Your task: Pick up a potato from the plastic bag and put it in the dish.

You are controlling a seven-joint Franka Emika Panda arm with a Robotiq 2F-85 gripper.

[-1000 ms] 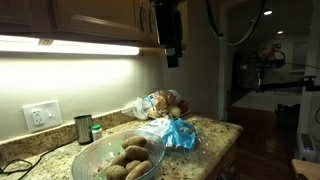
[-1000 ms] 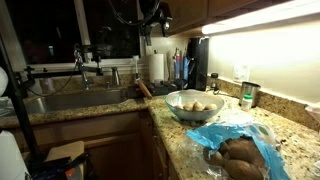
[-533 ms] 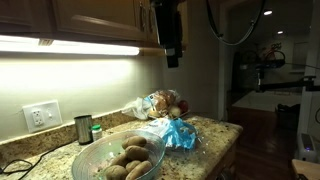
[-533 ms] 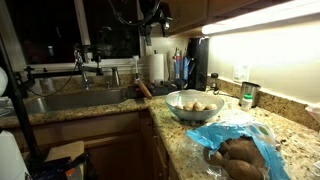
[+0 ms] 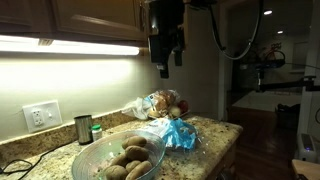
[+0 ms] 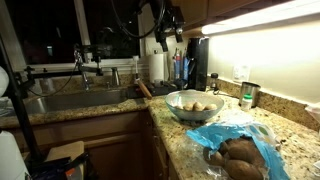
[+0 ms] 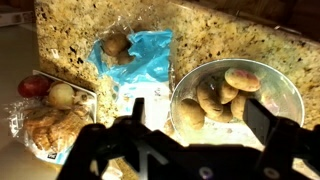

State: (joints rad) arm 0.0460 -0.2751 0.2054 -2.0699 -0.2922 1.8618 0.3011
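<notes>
The dish (image 7: 283, 100) is a wide clear glass bowl holding several light-brown potatoes (image 7: 220, 92); it shows in both exterior views (image 5: 88, 158) (image 6: 195, 113). The crinkled clear plastic bag (image 7: 45, 120) with lumpy contents lies by the wall (image 5: 158, 103). More potatoes (image 7: 117, 45) lie on blue plastic (image 7: 148, 62) (image 6: 238, 155). My gripper (image 7: 195, 120) is open and empty, high above the counter (image 5: 166, 62) (image 6: 170, 28), over the bowl's near side.
A small dark metal cup (image 5: 83, 128) stands near a wall outlet (image 5: 41, 115). The speckled granite counter (image 7: 230, 35) ends at an edge beside the blue plastic (image 5: 178, 133). A sink (image 6: 70, 98) with a faucet lies beyond the bowl.
My gripper has turned and shifted a little sideways, staying high above the counter. The bowl, bags and potatoes have not moved.
</notes>
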